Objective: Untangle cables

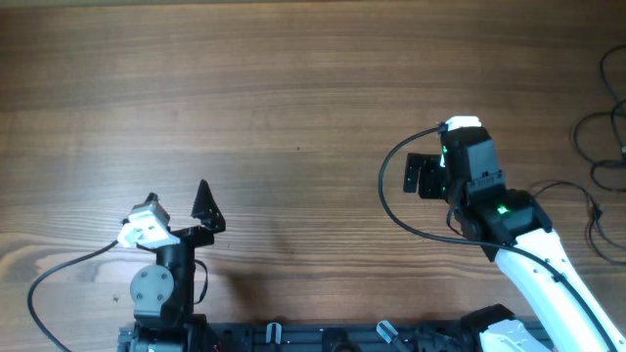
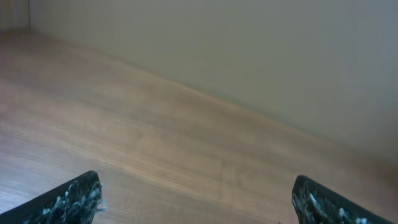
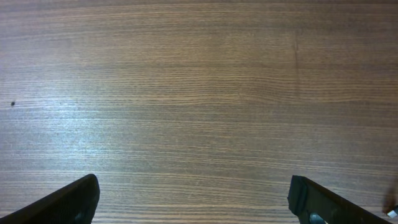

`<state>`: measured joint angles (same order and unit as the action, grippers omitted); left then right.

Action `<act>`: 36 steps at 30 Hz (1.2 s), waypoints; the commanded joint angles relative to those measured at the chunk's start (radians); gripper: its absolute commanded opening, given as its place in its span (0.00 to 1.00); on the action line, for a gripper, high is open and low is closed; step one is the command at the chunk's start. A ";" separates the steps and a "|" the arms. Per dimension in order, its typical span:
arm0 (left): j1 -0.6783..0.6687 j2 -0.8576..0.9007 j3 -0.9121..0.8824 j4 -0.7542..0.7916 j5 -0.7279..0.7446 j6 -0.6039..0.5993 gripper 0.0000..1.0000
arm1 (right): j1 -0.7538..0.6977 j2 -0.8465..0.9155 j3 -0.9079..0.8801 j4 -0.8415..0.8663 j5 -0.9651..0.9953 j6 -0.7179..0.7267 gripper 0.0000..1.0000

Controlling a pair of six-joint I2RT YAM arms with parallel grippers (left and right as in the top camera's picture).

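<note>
At the bottom left of the overhead view the left tool [image 1: 177,196] sits released, its two black fingers spread wide with nothing between them. Its wrist view shows only bare bench [image 2: 155,137] and a pale wall behind. Lower right, the right tool [image 1: 423,176] is likewise spread open and empty, with only wood grain between its fingers in the wrist view.

Farther out, against the right edge of the overhead frame, lie the cables [image 1: 594,208]. They are very thin black cords in loose separate loops on the bench, with one reaching right up beside the right tool. The spread runs roughly top to bottom along that edge. One strand ends in a small dark plug pointing toward the lower right. The frame edge cuts off most of the loops, so I cannot tell how many cords there are or where they cross.
</note>
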<state>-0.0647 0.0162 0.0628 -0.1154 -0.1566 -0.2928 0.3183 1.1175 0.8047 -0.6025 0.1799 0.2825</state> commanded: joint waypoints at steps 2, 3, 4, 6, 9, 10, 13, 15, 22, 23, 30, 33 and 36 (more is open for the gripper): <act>0.012 -0.013 -0.057 0.076 0.039 -0.008 1.00 | 0.004 0.006 -0.008 0.003 0.002 -0.013 1.00; 0.012 -0.013 -0.057 0.082 0.039 -0.007 1.00 | 0.004 0.006 -0.008 0.003 0.002 -0.013 1.00; 0.013 -0.013 -0.057 0.087 0.035 -0.007 1.00 | 0.004 0.006 -0.008 0.003 0.002 -0.013 1.00; 0.018 -0.013 -0.057 0.078 0.032 -0.007 1.00 | 0.004 0.006 -0.008 0.003 0.002 -0.013 1.00; 0.056 -0.013 -0.057 0.051 0.068 -0.007 1.00 | 0.004 0.006 -0.008 0.003 0.002 -0.013 1.00; 0.066 -0.013 -0.057 0.048 0.082 -0.006 1.00 | 0.004 0.006 -0.008 0.003 0.002 -0.013 1.00; 0.085 -0.013 -0.057 0.041 0.122 0.001 1.00 | 0.004 0.006 -0.008 0.003 0.002 -0.013 1.00; 0.084 -0.013 -0.057 0.041 0.122 0.001 1.00 | 0.004 0.006 -0.008 0.003 0.002 -0.013 1.00; 0.084 -0.013 -0.057 0.042 0.115 0.118 1.00 | 0.004 0.006 -0.008 0.003 0.002 -0.013 1.00; 0.084 -0.013 -0.057 0.042 0.115 0.159 1.00 | 0.004 0.006 -0.008 0.003 0.002 -0.013 1.00; 0.085 -0.013 -0.057 0.044 0.092 0.310 1.00 | 0.004 0.006 -0.008 0.003 0.002 -0.013 1.00; 0.084 -0.013 -0.057 0.044 0.092 0.387 1.00 | 0.004 0.006 -0.008 0.003 0.002 -0.013 1.00; 0.084 -0.013 -0.057 0.044 0.092 0.387 1.00 | 0.004 0.006 -0.008 0.003 0.002 -0.013 1.00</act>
<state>0.0135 0.0139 0.0139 -0.0738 -0.0547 0.0433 0.3183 1.1175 0.8047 -0.6025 0.1799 0.2825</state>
